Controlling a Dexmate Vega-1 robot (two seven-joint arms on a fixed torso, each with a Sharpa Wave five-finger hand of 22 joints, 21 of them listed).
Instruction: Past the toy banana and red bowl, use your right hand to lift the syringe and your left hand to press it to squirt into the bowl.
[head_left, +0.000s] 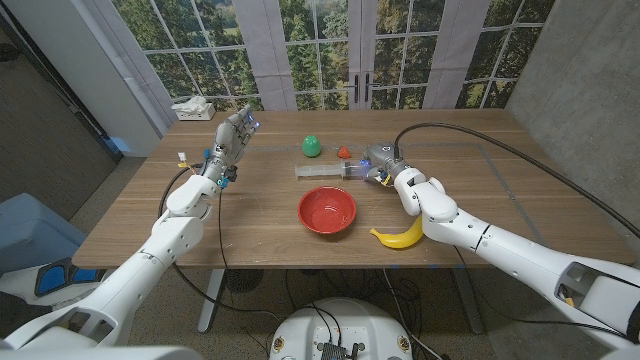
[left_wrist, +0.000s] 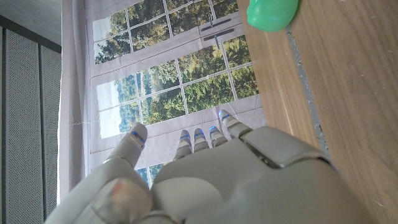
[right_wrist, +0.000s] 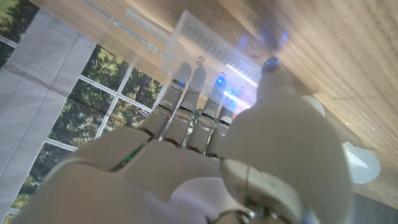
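Note:
The clear syringe (head_left: 322, 171) lies on the wooden table (head_left: 250, 215) beyond the red bowl (head_left: 327, 211); the yellow toy banana (head_left: 400, 236) lies to the bowl's right. My right hand (head_left: 385, 166) is at the syringe's right end. In the right wrist view its fingers (right_wrist: 186, 102) and thumb reach the graduated barrel (right_wrist: 205, 43); a firm grip is not plain. My left hand (head_left: 232, 135) hangs raised over the table's left part, its fingers (left_wrist: 199, 140) apart and holding nothing.
A green toy (head_left: 312, 146) (left_wrist: 272, 12) and a small red-orange toy (head_left: 344, 152) stand just behind the syringe. A white object (head_left: 195, 107) sits at the far left corner. A black cable (head_left: 470, 135) arcs over the table's right side.

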